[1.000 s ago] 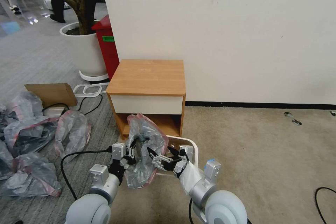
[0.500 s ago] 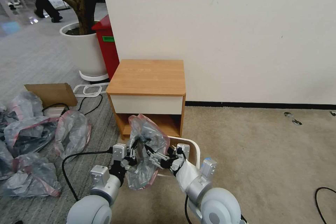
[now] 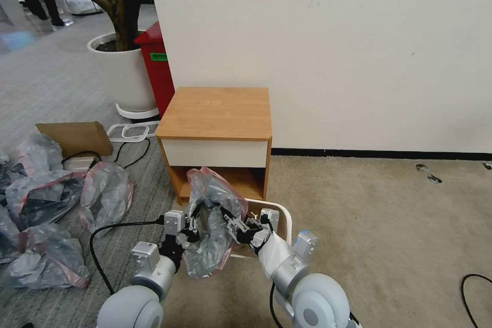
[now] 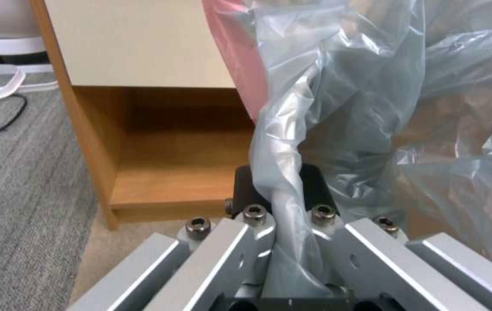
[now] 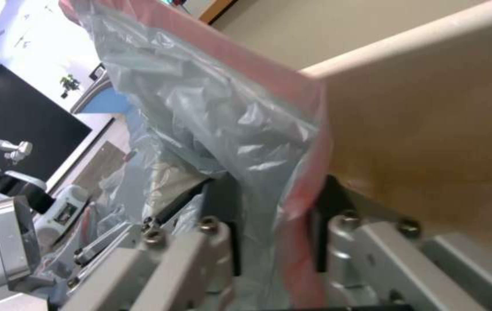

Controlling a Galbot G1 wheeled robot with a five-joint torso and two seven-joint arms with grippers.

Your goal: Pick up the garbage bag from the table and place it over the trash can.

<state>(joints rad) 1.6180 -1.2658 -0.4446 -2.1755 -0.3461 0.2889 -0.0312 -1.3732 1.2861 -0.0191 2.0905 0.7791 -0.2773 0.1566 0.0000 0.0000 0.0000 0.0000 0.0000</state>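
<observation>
The left gripper point(image 3: 192, 225) is clamped on a twisted fold of the garbage bag point(image 3: 212, 220), the film pinched flat between its black pads point(image 4: 306, 183), and the right gripper point(image 3: 233, 225) is closing on the opposite side of the bag, its pads about to squeeze grey film together with a strip of the pink rim band. In the head view the two grippers sit close together at about six o'clock from the table point(image 3: 218, 113), the left one at nine o'clock of the bag and the right one at three o'clock, so the bag hangs bunched between them with its pink edge rising toward twelve o'clock. Taking hold of it at two opposed points looks meant to let the arms pull the mouth apart; for now the mouth is narrow and crumpled. The trash can point(image 3: 284, 215) stands on the carpet just in front of the table's open shelf, its cream rim curving out at three o'clock of the bag, and the right wrist view shows the rim and inner wall right beside that gripper. The bag is therefore off the table and held near the trash can, apparently above it, though not yet stretched over the rim. I judge the grips are placed near the rim band because that edge must go over the can's lip.
</observation>
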